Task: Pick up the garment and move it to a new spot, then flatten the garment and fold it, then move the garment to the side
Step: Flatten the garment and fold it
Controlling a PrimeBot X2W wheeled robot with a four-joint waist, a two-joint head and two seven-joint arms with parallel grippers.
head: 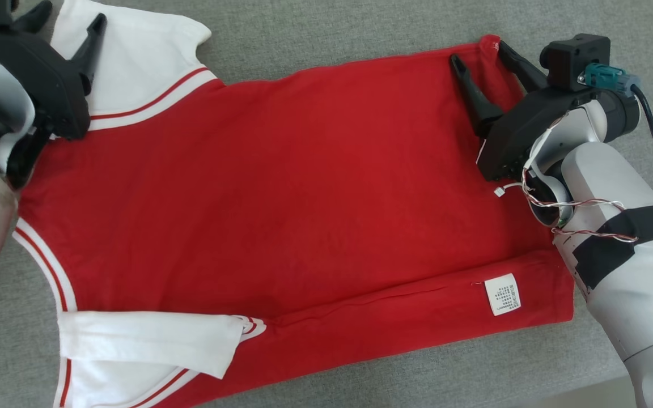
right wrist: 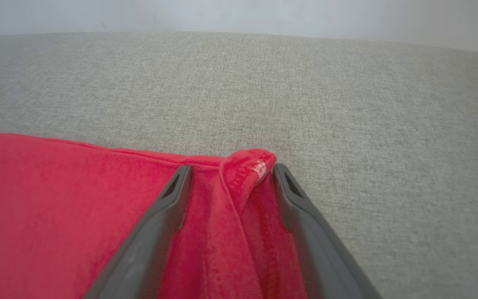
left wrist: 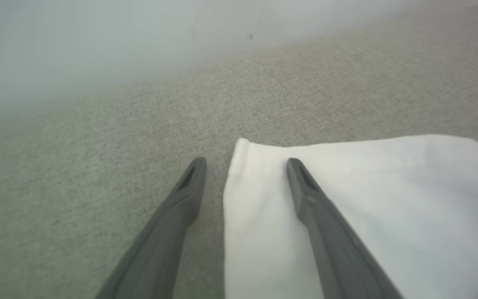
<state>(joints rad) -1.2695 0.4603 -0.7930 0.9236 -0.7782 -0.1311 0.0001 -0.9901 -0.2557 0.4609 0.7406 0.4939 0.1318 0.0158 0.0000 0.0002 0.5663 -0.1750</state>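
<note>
Left pincer (left wrist: 245, 164) and right pincer (right wrist: 231, 168) gape astride garment (head: 304, 187).

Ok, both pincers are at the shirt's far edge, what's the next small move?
Probably close both. The right pincer stands open astride the red hem corner, the left pincer open astride the white sleeve edge. The shirt is already folded over along its near side, so the far side seems next.

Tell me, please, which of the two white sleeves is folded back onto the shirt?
The near sleeve, low in the head view; the far sleeve lies spread out on the grey surface instead.
</note>
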